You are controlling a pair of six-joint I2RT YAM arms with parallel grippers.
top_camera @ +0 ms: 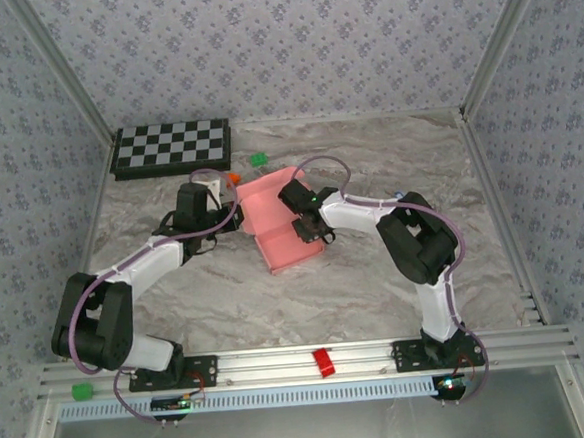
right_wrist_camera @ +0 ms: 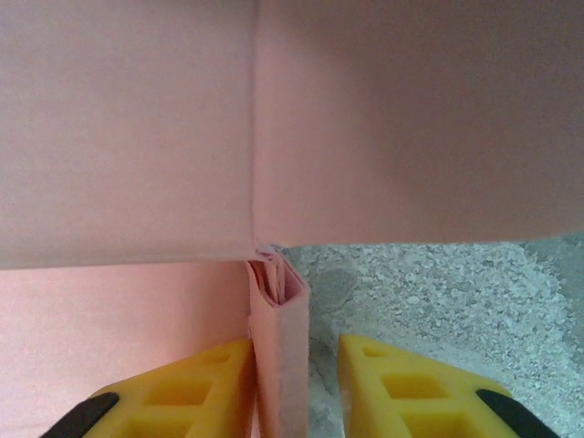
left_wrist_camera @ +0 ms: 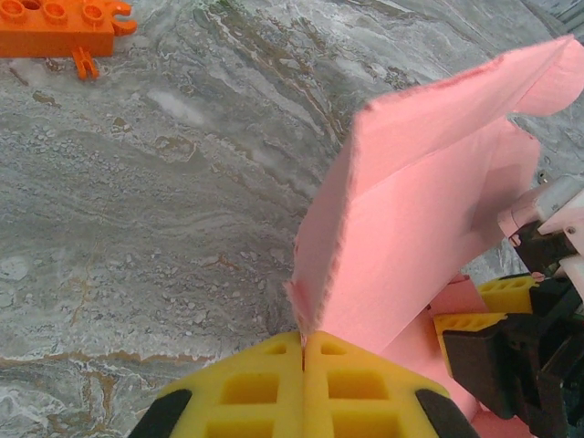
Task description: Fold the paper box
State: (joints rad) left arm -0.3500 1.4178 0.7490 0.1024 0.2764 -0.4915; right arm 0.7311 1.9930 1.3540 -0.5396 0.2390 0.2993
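Two arms meet over the pink box in the top view. The box lies near the middle of the tabletop, a little toward the far edge, partly folded with a low wall along its near side. The left tool is at its far-left corner and the right tool is over its right side. A checkerboard lies in the far-left corner, with an orange piece and a green piece between it and the box. A red block sits on the rail at the near edge.

At the left wrist, the left tool has its yellow fingers pressed together, clamped on the edge of a raised flap of the box. The orange piece lies on the tabletop well beyond. The right tool shows at the right edge, against the box.

At the right wrist, the right tool has its fingers apart. A folded upright wall of the box stands between them, against the left finger and clear of the right one. A broad panel spans the view above.
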